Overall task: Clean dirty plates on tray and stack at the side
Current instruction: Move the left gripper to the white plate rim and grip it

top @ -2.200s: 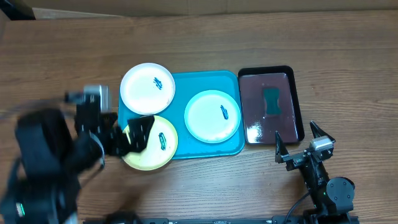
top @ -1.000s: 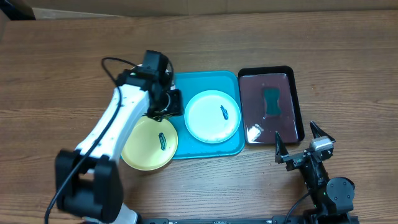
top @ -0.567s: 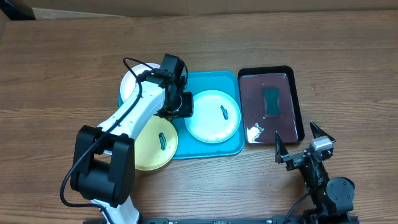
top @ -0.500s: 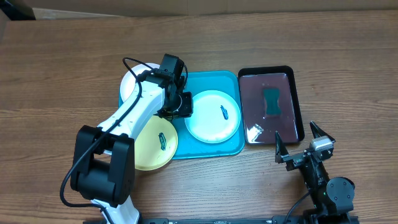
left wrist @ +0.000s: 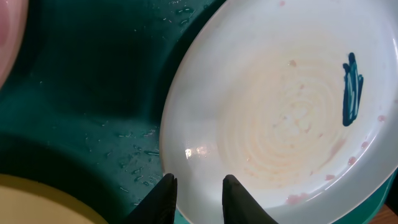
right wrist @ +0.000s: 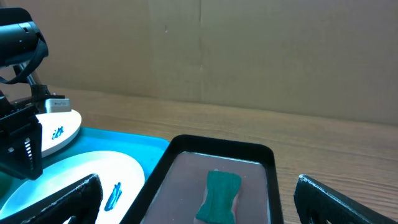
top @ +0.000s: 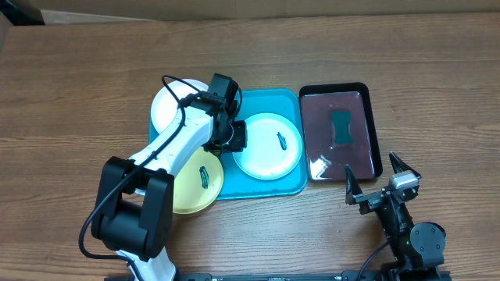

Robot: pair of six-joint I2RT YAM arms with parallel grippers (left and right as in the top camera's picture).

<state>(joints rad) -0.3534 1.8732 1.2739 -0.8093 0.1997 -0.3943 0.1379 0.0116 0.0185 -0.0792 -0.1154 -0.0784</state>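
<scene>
- One wooden surface (top: 78, 78) fills the overhead view and carries everything.
- Turquoise tray (top: 266, 100) sits at frame centre; a smaller black tray (top: 373, 133) lies just beside it on the right, holding dark liquid.
- Three plates: white plate (top: 173, 105) overlaps the tray's upper-left corner, yellow-green plate (top: 199, 183) overhangs its lower-left edge, pale mint plate (top: 266, 148) lies flat inside the tray, right of centre.
- Left arm reaches in from the lower left, crossing the white and yellow-green plates.
- Left gripper (left wrist: 198, 193) hangs low over the mint plate's left rim, fingers a narrow gap apart with nothing between them; contact with the plate cannot be told.
- Right gripper (top: 370, 165) sits at lower right, below the black tray, fingers spread wide and holding nothing.
- Teal sponge (top: 341, 127) lies in the black tray's liquid.
- Dark teal smear (top: 283, 141) marks the mint plate's right side; another shows on the yellow-green plate.
</scene>
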